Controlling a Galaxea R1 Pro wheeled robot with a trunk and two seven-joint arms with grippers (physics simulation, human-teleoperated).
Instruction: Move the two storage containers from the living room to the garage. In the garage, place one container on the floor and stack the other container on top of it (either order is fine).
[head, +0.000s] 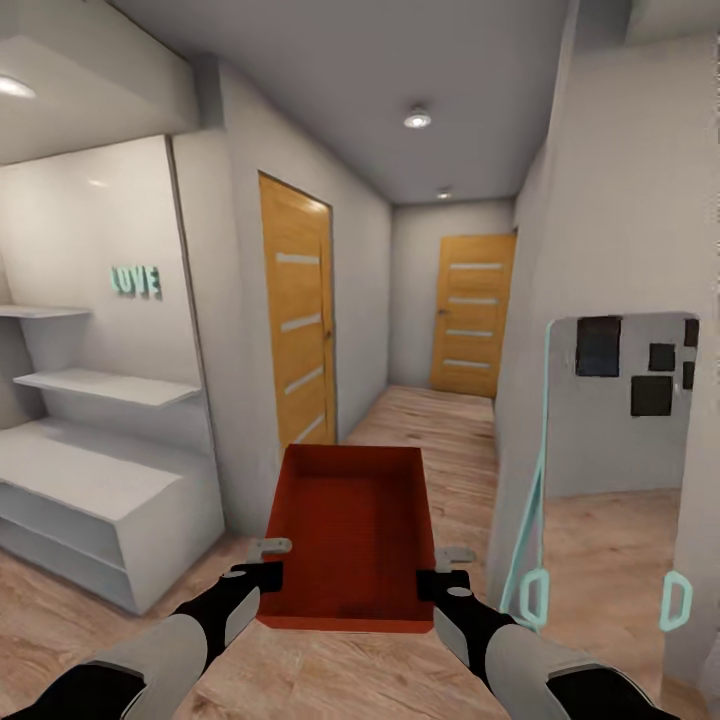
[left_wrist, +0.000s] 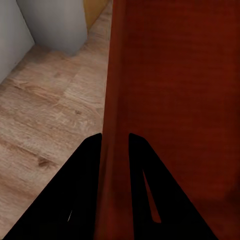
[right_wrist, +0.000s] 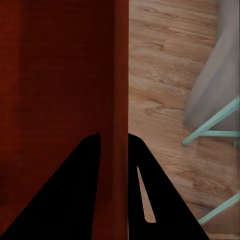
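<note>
Nearest the head camera, 1 orange-red, open-topped rectangular storage container (head: 348, 530) is carried level between 2 black-and-grey arms, above the light wood-plank floor (head: 440, 420). Its left wall is pinched by the left pincer (head: 268, 562) and its right wall by the right pincer (head: 447, 568); in each wrist view the thin wall (left_wrist: 116, 150) (right_wrist: 114, 150) is clamped between narrowed black fingers. The 2-sided grip is judged to keep the bin from tipping in transit. Ahead, a narrow white corridor is flanked by 2 orange panelled doors (head: 297, 320), white shelving (head: 90, 470) and a teal-framed mirror (head: 615, 470). No garage is seen yet.
</note>
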